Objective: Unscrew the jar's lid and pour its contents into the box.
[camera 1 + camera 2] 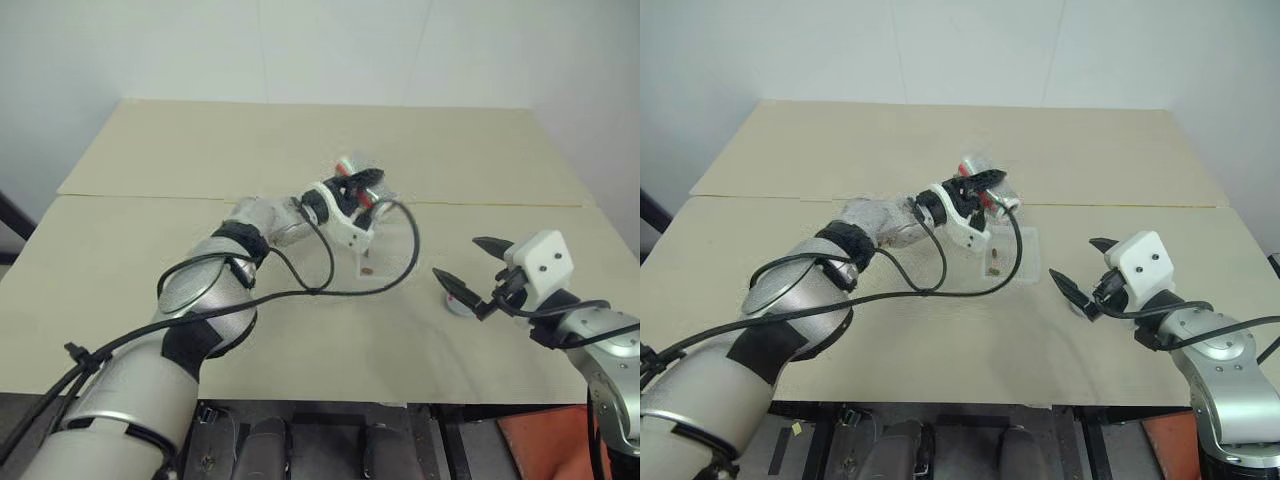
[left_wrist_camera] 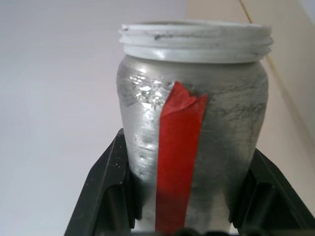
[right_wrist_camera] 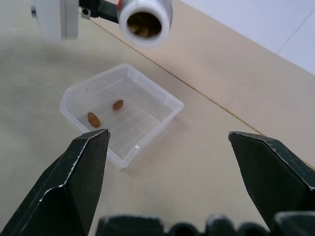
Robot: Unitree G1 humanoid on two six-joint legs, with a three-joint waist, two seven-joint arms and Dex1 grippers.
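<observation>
1. Beige tabletop (image 1: pixel 259 335) with one seam across it, plain white wall behind.
2. Jar (image 1: pixel 985 180) clamped in left gripper (image 1: pixel 983 186), lid off, raised over the table near centre; black fingers (image 2: pixel 106 191) closed on both sides of the silvery body with the red stripe.
3. Jar tipped about level, long axis pointing toward 4 o'clock in the head views, open mouth (image 3: pixel 144 23) facing the right gripper; brown contents (image 3: pixel 140 24) visible inside the mouth.
4. Box (image 3: pixel 167 105) on the table just under and slightly ahead of the mouth, toward 5 o'clock from the jar; two brown pellets (image 3: pixel 93 119) already in it.
5. Key relation: mouth near the box's rim rather than over its middle; more tilt likely needed to empty the rest, pieces could drop outside.
6. Lid (image 1: pixel 458 303) flat on the table just under the right gripper (image 1: pixel 470 265), at 4 o'clock from the box.
7. Right gripper spread wide, empty, hanging apart from box and jar.
8. Left arm nearer, doing the pour.
</observation>
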